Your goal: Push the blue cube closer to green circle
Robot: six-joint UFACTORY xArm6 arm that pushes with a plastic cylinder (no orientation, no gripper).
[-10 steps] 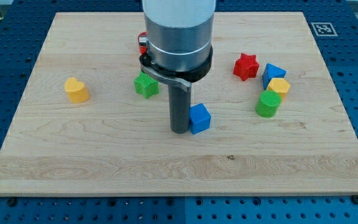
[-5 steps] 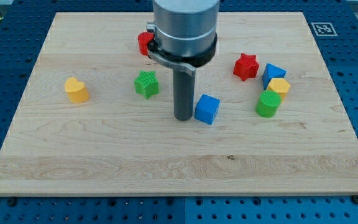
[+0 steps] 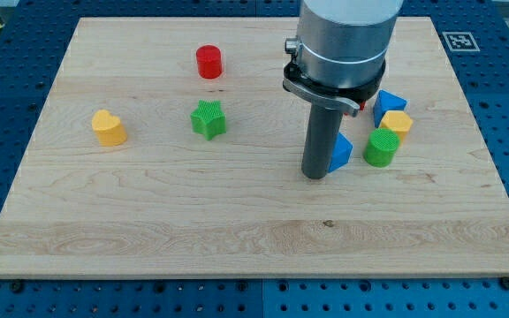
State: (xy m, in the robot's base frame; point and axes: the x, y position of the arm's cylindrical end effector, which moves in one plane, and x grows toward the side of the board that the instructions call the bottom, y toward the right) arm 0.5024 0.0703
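Note:
The blue cube sits right of the board's middle, partly hidden behind my rod. My tip rests on the board touching the cube's left side. The green circle, a short green cylinder, stands just right of the cube with a narrow gap between them.
A yellow block and another blue block sit just above the green circle. A red star is mostly hidden behind the arm. A red cylinder, a green star and a yellow heart lie on the wooden board to the left.
My tip has slid to the view's right, pushing the blue cube along from the board's middle to just left of the green circle. The arm now hides the red star.

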